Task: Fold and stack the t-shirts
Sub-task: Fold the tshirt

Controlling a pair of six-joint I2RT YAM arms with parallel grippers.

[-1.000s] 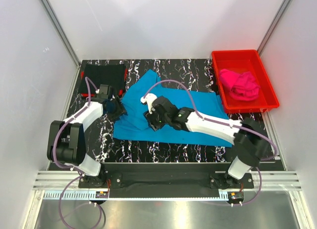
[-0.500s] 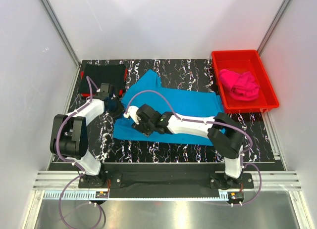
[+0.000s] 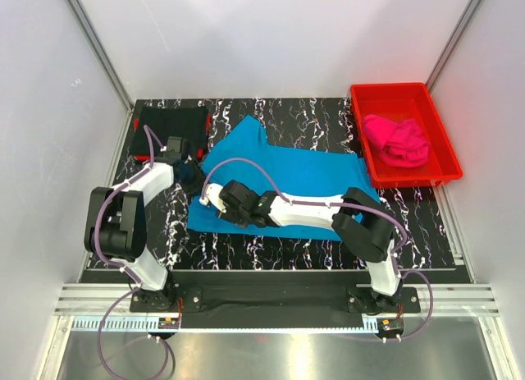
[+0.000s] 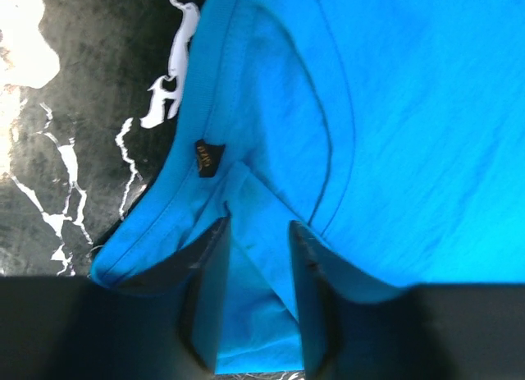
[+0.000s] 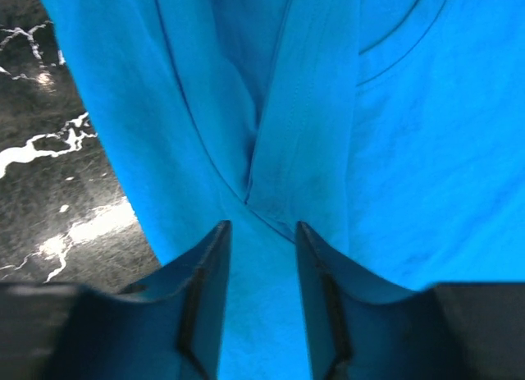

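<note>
The turquoise-blue t-shirt [image 3: 316, 168] lies spread on the black marbled table, neck end to the left. My left gripper [image 3: 194, 179] is at its left edge near the collar, jaws apart over a blue cloth fold [image 4: 259, 224]. My right gripper [image 3: 217, 198] reaches across the shirt to its left part, jaws apart over a blue fold [image 5: 261, 226]. The black t-shirt [image 3: 170, 125] lies folded flat at the back left. The hot pink t-shirt [image 3: 396, 139] is bunched in the red bin [image 3: 402, 88].
The red bin stands at the back right corner, touching the blue shirt's right end. White walls enclose the table on three sides. A small dark label [image 4: 203, 157] shows on the collar seam. Marbled table [image 3: 271, 249] shows in front of the shirt.
My right gripper has moved slightly left over the left part of the blue shirt, beside the left gripper. The left gripper and the shirt have barely moved.
</note>
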